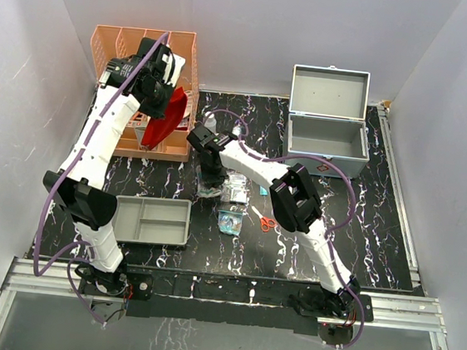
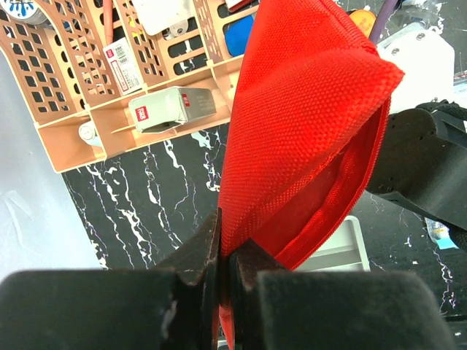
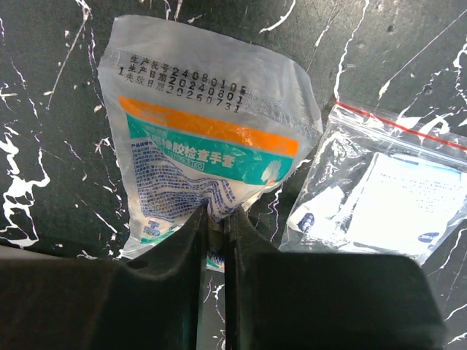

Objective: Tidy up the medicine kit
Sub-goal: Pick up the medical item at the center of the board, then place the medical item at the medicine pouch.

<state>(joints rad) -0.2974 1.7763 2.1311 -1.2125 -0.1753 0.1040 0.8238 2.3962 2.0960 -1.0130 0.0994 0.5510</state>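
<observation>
Top external view: silver-grey rectangular metal medicine kit [image 1: 329,93] at far right of black marbled desk [image 1: 393,242], lid raised. Left claw [image 2: 226,251] clamped tight on red woven fabric pouch [image 2: 299,131], hanging above desk. Right claw [image 3: 217,219] pinched shut on clear plastic glove packet [image 3: 208,138], teal-orange print, resting on desk. Kit likely rigid, fairly heavy, smooth-walled; hinged lid may swing. Probable best hold: lid handle or wall rim, not thin lid edge.

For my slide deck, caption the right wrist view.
Right gripper pinching a printed plastic packet on the black table, zip bag alongside.
</observation>
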